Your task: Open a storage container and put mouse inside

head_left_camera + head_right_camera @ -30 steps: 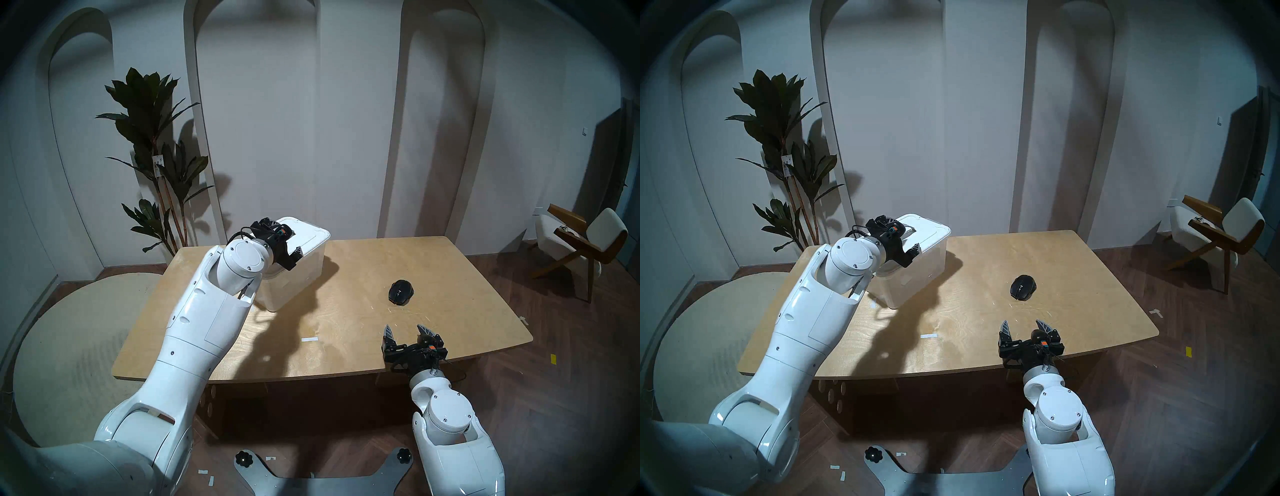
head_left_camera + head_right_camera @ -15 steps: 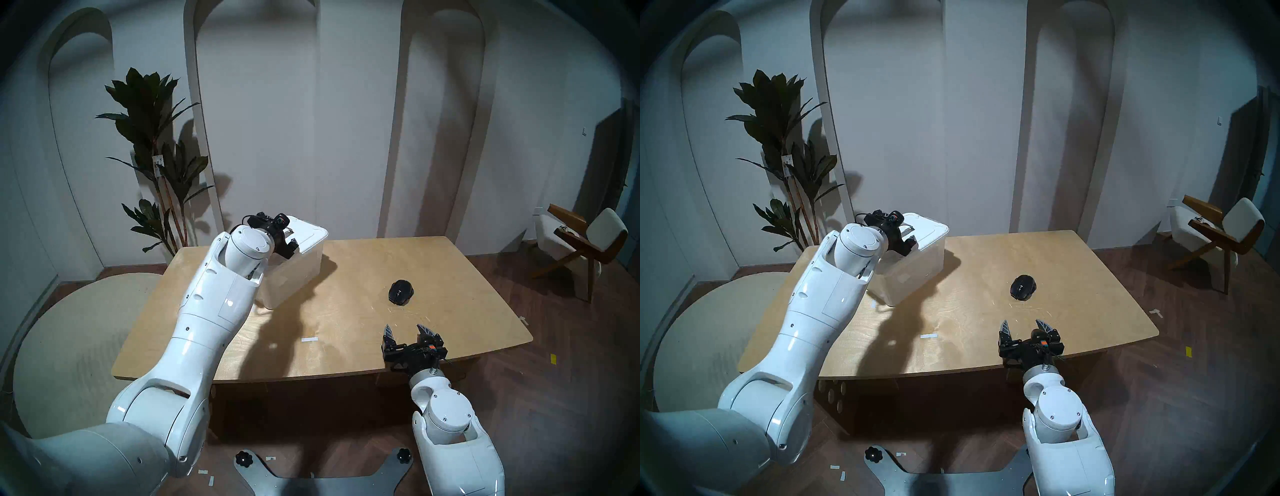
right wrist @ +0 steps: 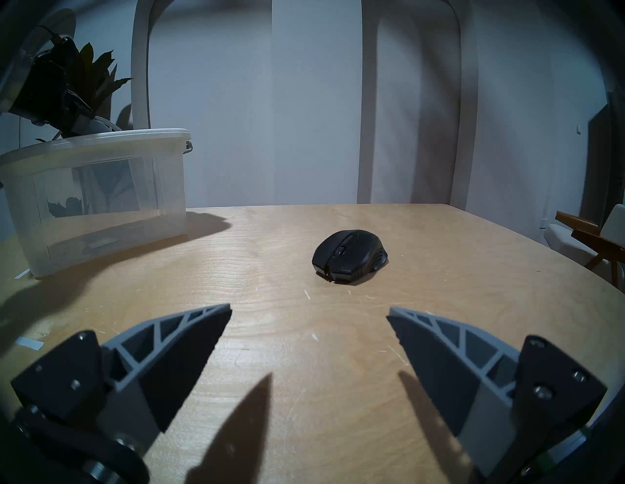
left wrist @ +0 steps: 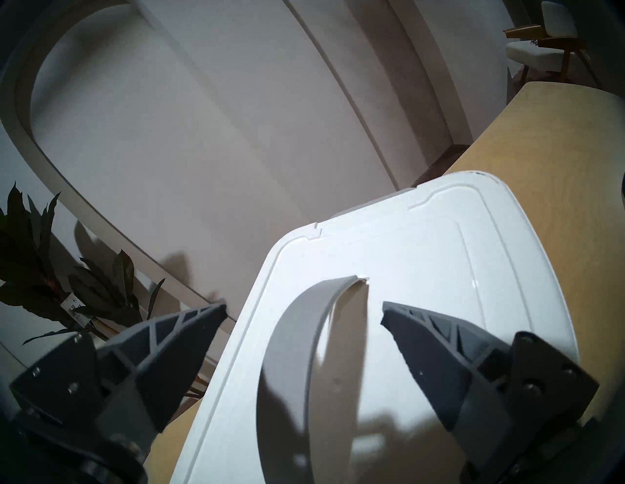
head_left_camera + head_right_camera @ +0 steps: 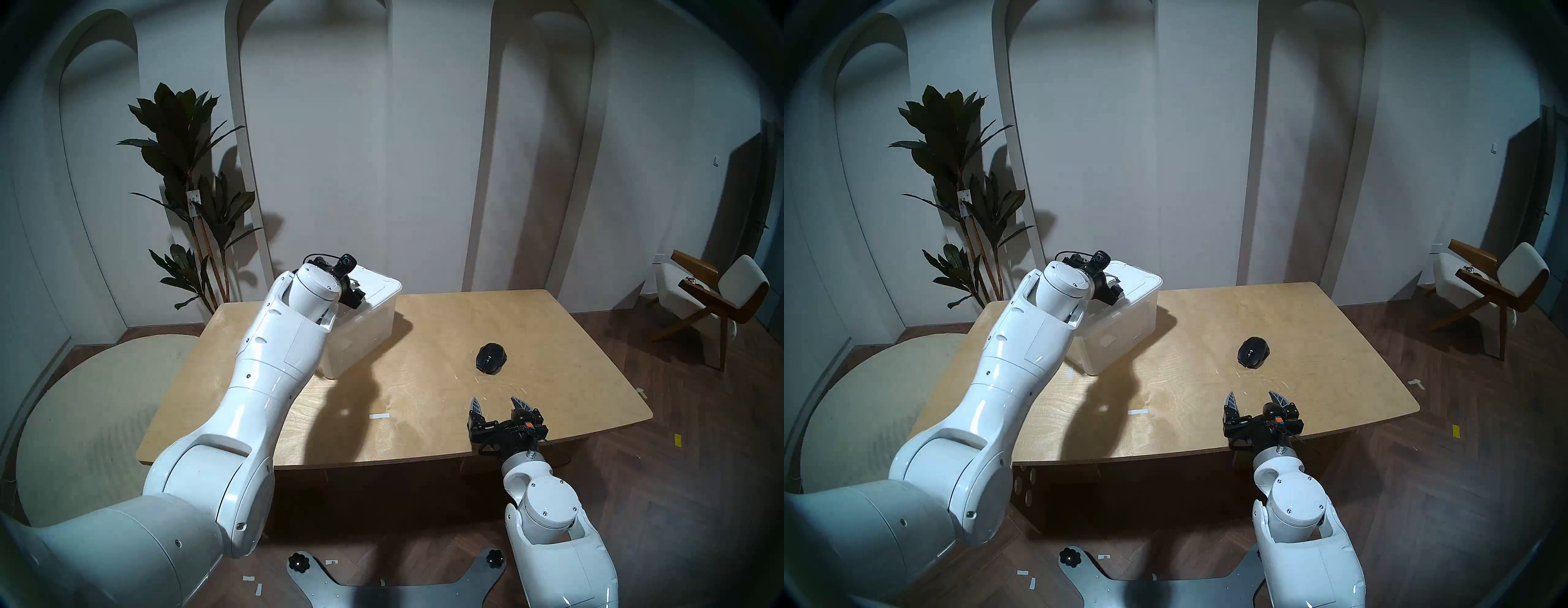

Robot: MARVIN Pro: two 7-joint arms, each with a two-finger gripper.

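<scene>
Room: white arched wall panels, a potted plant (image 5: 191,187) behind the counter (image 5: 424,424).
Storage container (image 5: 369,322): far left of the counter, white lid (image 4: 439,270) on.
Left gripper (image 4: 304,312): jaws wide, either side of the lid's grey handle (image 4: 294,338), not touching.
Mouse (image 3: 350,255): on bare counter, well apart from the container.
Right gripper (image 3: 309,312): jaws wide, empty, short of the mouse.

left arm (image 5: 271,365) reaches far forward, right arm (image 5: 551,509) low; both jaws spread wide.
</scene>
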